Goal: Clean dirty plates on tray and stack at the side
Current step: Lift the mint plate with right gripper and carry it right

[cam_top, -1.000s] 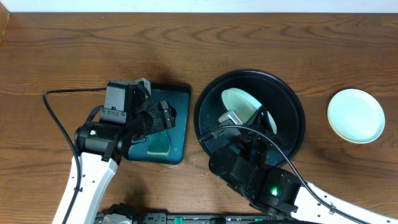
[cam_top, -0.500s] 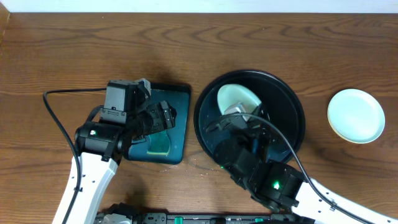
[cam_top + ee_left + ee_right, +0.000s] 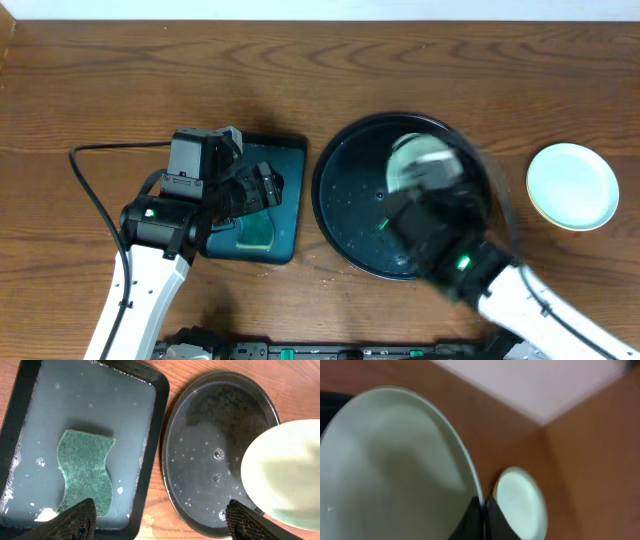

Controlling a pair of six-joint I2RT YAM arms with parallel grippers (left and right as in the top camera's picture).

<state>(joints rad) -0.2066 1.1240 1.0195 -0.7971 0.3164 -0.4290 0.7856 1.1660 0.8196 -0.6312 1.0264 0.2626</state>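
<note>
Right hand [image 3: 481, 512] pinches the rim of a pale green plate [image 3: 395, 470], tilted over the black tray [image 3: 345, 200] mid-counter. Stacked plates [image 3: 572, 186] sit by the right edge. Left hand [image 3: 160, 517] hangs spread over the sponge [image 3: 85, 472] in the teal tray [image 3: 100, 405].

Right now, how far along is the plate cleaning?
Nearly done. The stack at the right looks like two plates, mint over a yellowish rim. The right gripper holds the last plate over the tray, which shows no other plate. Left to do: set it on the stack. The left gripper hangs open above the sponge.
</note>
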